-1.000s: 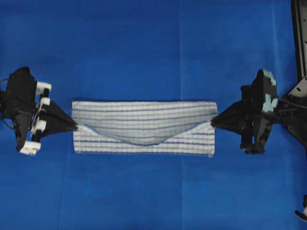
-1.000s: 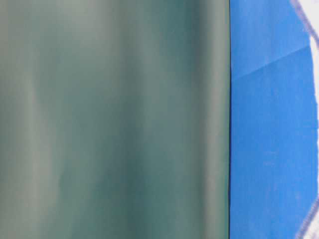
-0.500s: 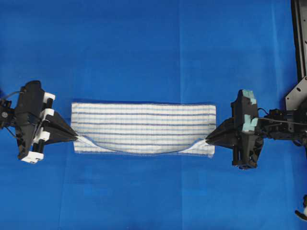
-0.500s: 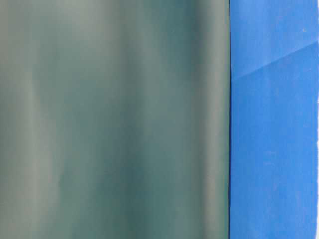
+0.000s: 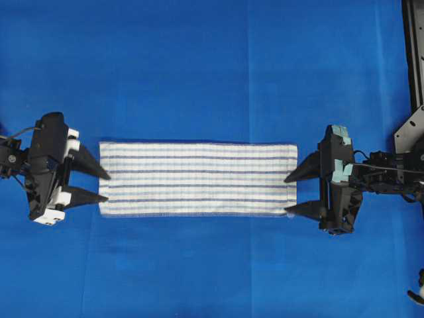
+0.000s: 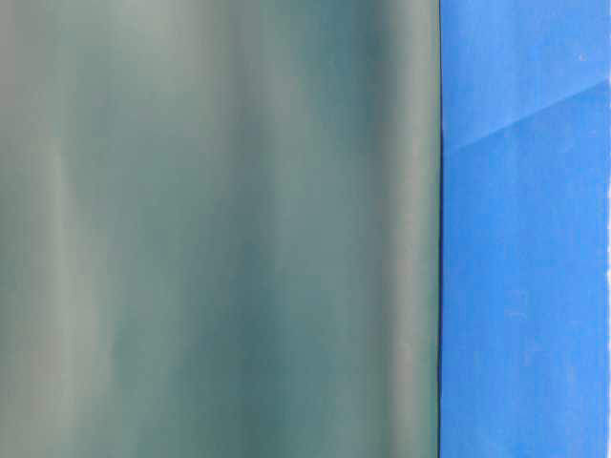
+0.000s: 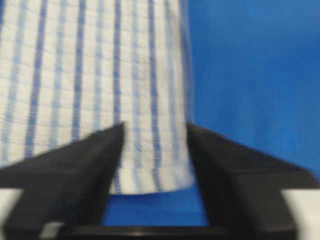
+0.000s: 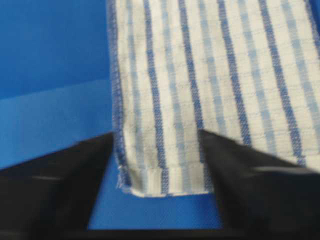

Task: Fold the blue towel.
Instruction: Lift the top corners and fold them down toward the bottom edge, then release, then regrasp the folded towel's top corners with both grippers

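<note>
step: release after fold | blue towel (image 5: 197, 178) lay flat, folded | left gripper (image 5: 105, 187) at 9 o'clock, right gripper (image 5: 289, 195) at 3 o'clock, fingers apart (nothing held) | advice: withdrawal should be level, corners undisturbed

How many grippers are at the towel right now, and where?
2. The left gripper sits open at the blue towel's left short edge; the right gripper sits open at its right short edge. Neither holds the cloth.

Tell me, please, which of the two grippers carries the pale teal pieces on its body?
The right gripper, at the blue towel's right end; the left gripper carries white pieces instead.
</note>
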